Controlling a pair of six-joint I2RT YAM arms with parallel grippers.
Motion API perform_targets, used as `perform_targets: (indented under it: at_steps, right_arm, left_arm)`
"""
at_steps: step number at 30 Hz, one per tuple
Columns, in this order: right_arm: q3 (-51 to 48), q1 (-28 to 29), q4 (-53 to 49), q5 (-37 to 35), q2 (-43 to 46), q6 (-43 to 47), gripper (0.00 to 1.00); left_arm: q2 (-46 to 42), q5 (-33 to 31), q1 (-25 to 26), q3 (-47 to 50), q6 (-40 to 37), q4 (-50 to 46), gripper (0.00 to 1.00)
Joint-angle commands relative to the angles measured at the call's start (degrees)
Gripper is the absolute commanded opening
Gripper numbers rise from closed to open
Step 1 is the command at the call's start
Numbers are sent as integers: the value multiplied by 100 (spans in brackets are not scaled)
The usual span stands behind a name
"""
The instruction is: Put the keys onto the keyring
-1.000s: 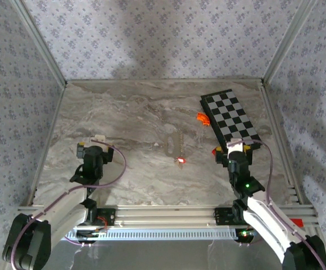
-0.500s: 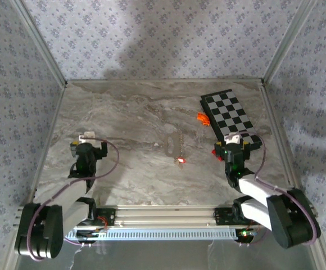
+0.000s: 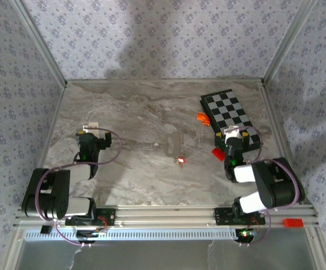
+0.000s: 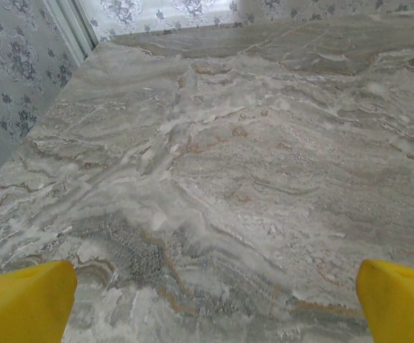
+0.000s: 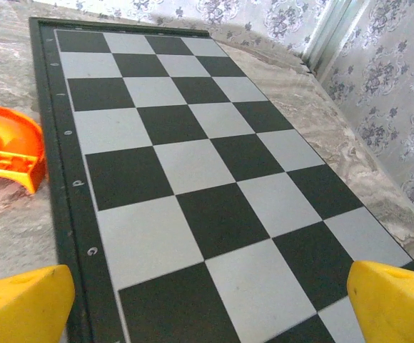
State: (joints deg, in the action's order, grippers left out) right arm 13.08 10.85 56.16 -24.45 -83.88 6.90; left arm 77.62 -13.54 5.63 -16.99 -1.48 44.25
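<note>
The keys (image 3: 181, 161) lie as a tiny red-headed speck on the marble at mid-table. Just beyond them lies the keyring (image 3: 179, 143), a faint pale chain loop. My left gripper (image 3: 90, 129) hovers low at the table's left, well apart from both. In the left wrist view its yellow fingertips (image 4: 26, 300) stand wide apart, so the left gripper (image 4: 214, 304) is open over bare marble. My right gripper (image 3: 234, 133) sits at the near end of the chessboard (image 3: 230, 112). It is open too, the right gripper (image 5: 210, 304) spanning black and white squares with nothing between its fingers.
A red block (image 3: 217, 152) lies just left of the right gripper. An orange curved piece (image 3: 202, 117) rests against the chessboard's left edge, and the orange piece (image 5: 7, 146) sits beside the chessboard (image 5: 193, 164). Patterned walls and metal rails enclose the table.
Both arms have moved forward from their bases, elbows coming toward the grippers. The two grippers shifted slightly away from me and stayed open. Keys and keyring have not moved.
</note>
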Motion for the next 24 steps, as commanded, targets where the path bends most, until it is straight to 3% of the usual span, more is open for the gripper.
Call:
perform_targets:
  at_steps: [1, 11, 13, 15, 17, 24]
  right_arm:
    - [197, -94, 602, 8, -177, 127, 100]
    - [603, -796, -528, 826, -158, -763, 100]
    - [594, -916, 135, 779, -594, -602, 100]
    - [786, -940, -762, 886, -337, -985, 100]
    - [715, -975, -323, 867, -469, -692, 100]
    - [749, -980, -446, 874, -428, -707, 100]
  left_arm:
    - [402, 158, -79, -65, -39, 836, 100]
    - [1049, 383, -307, -413, 140, 754, 100]
    - [1029, 401, -317, -448, 148, 667, 100]
    - [1022, 413, -346, -501, 191, 522, 100]
    - [1046, 580, -481, -614, 296, 335, 100]
    - [1040, 765, -586, -659, 342, 268, 100]
